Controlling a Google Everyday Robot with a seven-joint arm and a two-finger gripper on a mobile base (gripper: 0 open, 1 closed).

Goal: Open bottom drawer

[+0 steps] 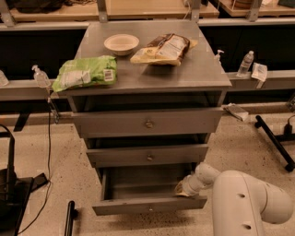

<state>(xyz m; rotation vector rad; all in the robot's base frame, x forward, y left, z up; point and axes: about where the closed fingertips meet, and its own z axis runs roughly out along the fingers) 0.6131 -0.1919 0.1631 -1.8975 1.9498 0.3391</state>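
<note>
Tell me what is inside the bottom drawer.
Inside the bottom drawer, only bare grey floor shows, with the gripper at its front right corner. Its rear is hidden under the middle drawer.

Speckled pale floor [32,156]; grey metal cabinet [152,69] at centre; long grey ledge [23,88] running left to right behind it; wooden benches [147,7] far; black stand leg [275,144] right.

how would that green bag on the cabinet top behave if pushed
The green bag looks crinkled and puffy, so probably light and floppy, likely sliding not rolling on the flat cabinet top. The gripper is below, at the open bottom drawer.
</note>
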